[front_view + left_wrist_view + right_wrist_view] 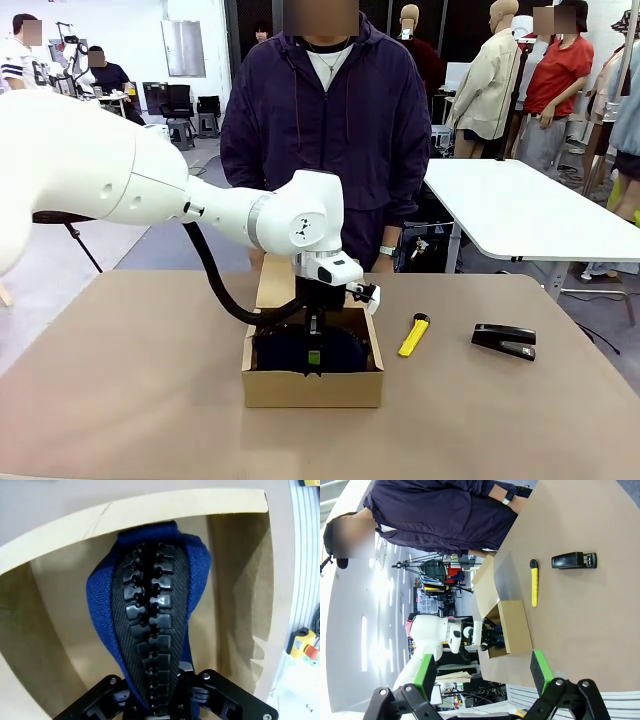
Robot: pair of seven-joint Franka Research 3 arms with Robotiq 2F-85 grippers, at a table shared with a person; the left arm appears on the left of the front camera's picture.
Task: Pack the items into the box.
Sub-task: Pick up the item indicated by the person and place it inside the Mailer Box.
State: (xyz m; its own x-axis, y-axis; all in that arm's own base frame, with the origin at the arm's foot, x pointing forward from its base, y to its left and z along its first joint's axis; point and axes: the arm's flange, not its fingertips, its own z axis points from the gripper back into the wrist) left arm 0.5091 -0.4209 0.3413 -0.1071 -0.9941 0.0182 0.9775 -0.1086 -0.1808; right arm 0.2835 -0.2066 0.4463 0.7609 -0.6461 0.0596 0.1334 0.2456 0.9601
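Cardboard box (pixel 312 388) stands mid-tabletop (pixel 120 390), lid open. The left pincer (pixel 314 356) reaches into it, clenched on the navy pouch (pixel 100 605), which is inside the box. To the robot's right lie the knife (pixel 414 335), then the stapler (pixel 504 341), well apart. The right pincer (pixel 482 672) hangs released above the tabletop, grasping nothing.

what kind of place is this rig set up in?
Probably a robotics lab or data-collection room, not a real packing site: a yellow emergency-stop button at the rig, a tripod in the background, and a white work table nearby.
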